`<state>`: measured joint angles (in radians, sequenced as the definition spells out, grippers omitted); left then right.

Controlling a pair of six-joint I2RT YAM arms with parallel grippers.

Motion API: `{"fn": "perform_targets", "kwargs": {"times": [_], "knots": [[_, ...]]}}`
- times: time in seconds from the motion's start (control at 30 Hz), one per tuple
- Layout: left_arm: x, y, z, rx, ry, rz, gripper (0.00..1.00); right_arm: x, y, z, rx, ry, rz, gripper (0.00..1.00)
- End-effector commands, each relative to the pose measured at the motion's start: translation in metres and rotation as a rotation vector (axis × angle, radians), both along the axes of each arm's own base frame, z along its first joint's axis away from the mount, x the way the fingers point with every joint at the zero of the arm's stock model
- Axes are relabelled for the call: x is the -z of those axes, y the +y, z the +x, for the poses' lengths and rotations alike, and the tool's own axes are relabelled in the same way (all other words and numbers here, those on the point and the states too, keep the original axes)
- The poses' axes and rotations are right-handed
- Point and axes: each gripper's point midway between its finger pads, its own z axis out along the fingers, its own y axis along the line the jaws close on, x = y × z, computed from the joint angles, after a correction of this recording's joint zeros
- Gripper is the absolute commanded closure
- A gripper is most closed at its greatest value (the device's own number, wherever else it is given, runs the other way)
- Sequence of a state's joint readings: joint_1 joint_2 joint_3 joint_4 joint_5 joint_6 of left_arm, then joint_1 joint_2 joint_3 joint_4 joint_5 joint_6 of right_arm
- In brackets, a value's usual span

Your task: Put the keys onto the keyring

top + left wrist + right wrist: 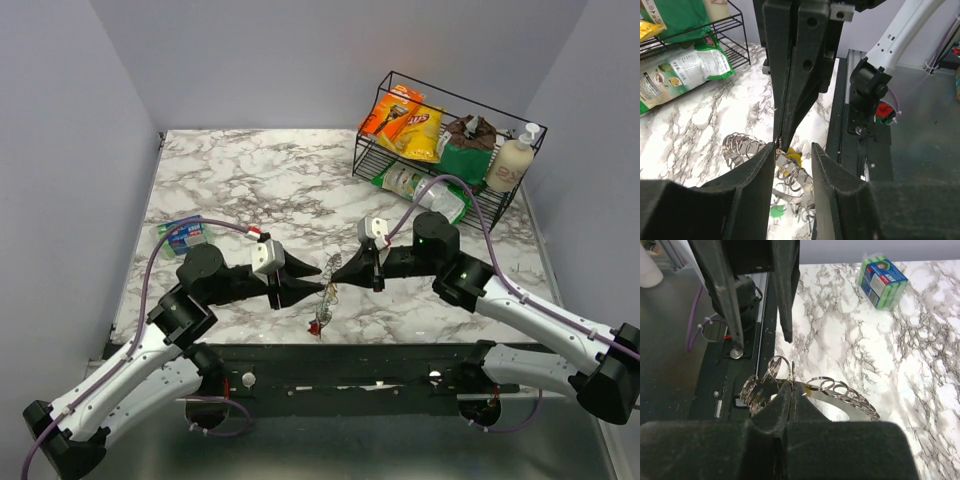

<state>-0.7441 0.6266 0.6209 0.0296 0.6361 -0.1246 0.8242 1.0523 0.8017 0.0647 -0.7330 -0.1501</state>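
The keyring (329, 272), a silvery band strung with small split rings, hangs between my two grippers above the table's front edge. My right gripper (338, 271) is shut on its middle; its closed fingertips pinch the band in the right wrist view (794, 386), and the ring (852, 392) arcs away to the right. My left gripper (303, 285) is open, and its fingers (762, 165) straddle the ring (790, 172) without closing on it. A yellow-headed key (793, 159) and a green-headed key (775, 211) hang on the ring. A red key (315, 327) dangles at the bottom.
A black wire basket (372, 152) with snack bags stands at the back right, with a soap bottle (512, 160) in it. A pack of green and blue sponges (186, 237) lies at the left. The table's dark front rail (350, 365) runs just below the hanging keys.
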Motion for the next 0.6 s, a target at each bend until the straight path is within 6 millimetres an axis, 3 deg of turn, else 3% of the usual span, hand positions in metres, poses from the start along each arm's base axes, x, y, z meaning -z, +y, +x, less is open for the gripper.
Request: {"fn": "perform_targets", "kwargs": {"times": [0.0,0.2,0.43,0.57], "knots": [[0.0,0.003,-0.005,0.017,0.024,0.091,0.55,-0.018,0.001,0.002,-0.01,-0.043,0.003,0.99],[0.004,0.004,-0.001,0.028,0.012,0.19,0.53,-0.009,-0.001,0.001,-0.022,-0.006,-0.063,1.0],[0.025,0.004,0.005,0.056,0.1,0.37,0.53,0.004,-0.001,-0.01,-0.102,0.03,-0.116,1.0],[0.028,0.002,0.006,0.087,0.095,0.409,0.53,0.013,-0.002,-0.012,-0.113,0.06,-0.153,1.0]]}}
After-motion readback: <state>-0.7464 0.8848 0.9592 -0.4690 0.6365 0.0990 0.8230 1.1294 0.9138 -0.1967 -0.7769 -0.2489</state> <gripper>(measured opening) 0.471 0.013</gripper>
